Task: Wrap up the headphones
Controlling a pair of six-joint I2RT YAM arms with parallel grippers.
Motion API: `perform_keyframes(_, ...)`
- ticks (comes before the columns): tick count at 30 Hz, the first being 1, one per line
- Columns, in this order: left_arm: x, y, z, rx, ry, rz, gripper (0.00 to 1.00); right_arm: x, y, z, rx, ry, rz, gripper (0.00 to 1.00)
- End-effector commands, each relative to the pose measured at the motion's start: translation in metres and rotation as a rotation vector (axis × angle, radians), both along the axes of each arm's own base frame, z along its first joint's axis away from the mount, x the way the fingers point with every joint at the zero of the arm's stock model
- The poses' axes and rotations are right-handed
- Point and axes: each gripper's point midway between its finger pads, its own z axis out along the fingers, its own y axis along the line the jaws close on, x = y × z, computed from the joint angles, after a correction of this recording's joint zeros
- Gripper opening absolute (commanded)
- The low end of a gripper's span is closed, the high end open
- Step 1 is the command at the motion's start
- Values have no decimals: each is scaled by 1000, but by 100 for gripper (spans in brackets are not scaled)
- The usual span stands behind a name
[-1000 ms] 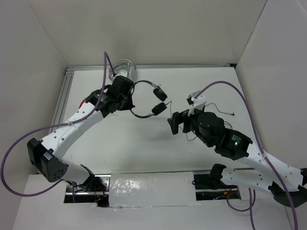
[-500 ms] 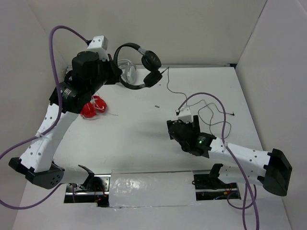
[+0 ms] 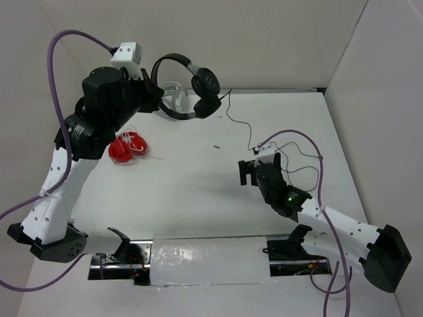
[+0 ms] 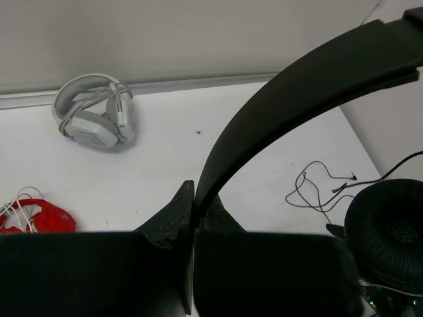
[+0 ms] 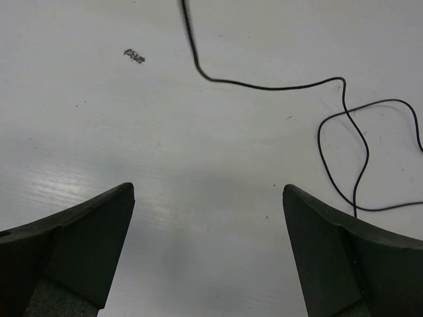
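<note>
The left arm stands tall over the far-left part of the table (image 3: 185,191), elbow high, its wrist turned toward the back wall. The left gripper (image 4: 198,205) is clamped narrowly on the headband of the headphones (image 3: 206,82), which pass straight between its fingers in the wrist view. The headphones hang in the air near the table's far edge, with the two earcups close together on the side away from the gripper. Their thin cable (image 3: 250,135) trails down from the earcups and lies in loose loops on the table to the right; just where it leaves the earcup is hard to make out.

The right arm lies low and stretched forward across the right half of the table. The right gripper (image 5: 208,244) is spread wide and holds nothing, its fingers (image 5: 79,244) pointing at bare tabletop just short of a bend of the cable.

The grey-white headphones (image 4: 96,119) rest by the back wall, and the red headphones (image 3: 127,146) lie below the left arm.
</note>
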Motion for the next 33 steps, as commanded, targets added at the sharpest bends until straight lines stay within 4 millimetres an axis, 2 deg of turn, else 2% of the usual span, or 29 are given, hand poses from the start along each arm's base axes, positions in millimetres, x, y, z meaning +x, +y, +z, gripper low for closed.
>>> perform_keyframes(1,-27,6,58,-62,-169,-65,0,19,14,27,59,-156,109,100)
perform_keyframes(2,-34,7,64,-69,-183,-77,0,22,17,26,69,-175,135,100)
perform_keyframes(3,-37,6,66,-69,-188,-91,0,28,19,39,73,-227,149,100)
perform_keyframes(4,-40,6,68,-72,-192,-96,0,33,18,39,63,-232,136,100)
perform_keyframes(8,-54,13,77,-81,-220,-103,0,57,-2,63,65,-338,53,100)
perform_keyframes(9,-55,13,78,-84,-222,-105,0,60,2,66,78,-344,86,100)
perform_keyframes(11,-60,15,83,-90,-234,-109,0,72,-4,67,74,-335,84,100)
perform_keyframes(12,-62,15,85,-91,-239,-115,0,75,-1,66,76,-327,99,100)
perform_keyframes(13,-66,15,86,-92,-242,-126,0,82,6,56,64,-296,139,98)
perform_keyframes(14,-67,15,87,-93,-245,-126,0,83,7,60,68,-304,139,98)
perform_keyframes(15,-67,16,87,-96,-245,-124,0,85,9,59,71,-298,146,94)
perform_keyframes(17,-66,17,85,-98,-239,-116,0,87,25,52,71,-263,222,63)
perform_keyframes(18,-66,16,85,-99,-241,-116,0,86,32,45,73,-235,258,39)
perform_keyframes(20,-61,14,80,-99,-224,-111,0,77,52,39,98,-180,374,23)
perform_keyframes(21,-58,13,78,-96,-219,-110,0,73,57,37,109,-162,404,1)
perform_keyframes(22,-53,11,73,-101,-198,-103,0,64,65,30,135,-131,453,0)
perform_keyframes(24,-47,7,66,-101,-177,-105,0,56,68,30,165,-121,460,0)
perform_keyframes(25,-41,2,57,-100,-153,-107,0,47,71,22,173,-98,468,0)
perform_keyframes(26,-37,-1,50,-97,-135,-112,0,43,69,19,199,-77,428,0)
perform_keyframes(27,-33,-5,43,-103,-115,-112,0,38,67,24,220,-80,411,0)
perform_keyframes(28,-26,-9,25,-91,-75,-113,0,33,67,22,262,-50,382,0)
perform_keyframes(29,-23,-14,11,-88,-44,-125,0,30,58,13,254,2,327,0)
perform_keyframes(30,-21,-18,2,-98,-22,-135,0,27,53,13,260,24,294,0)
perform_keyframes(31,-14,-23,-24,-87,23,-146,0,22,45,6,272,106,226,0)
perform_keyframes(32,-14,-30,-38,-90,50,-175,0,23,38,8,277,124,172,0)
perform_keyframes(33,-12,-33,-67,-96,116,-174,0,26,27,15,300,145,67,0)
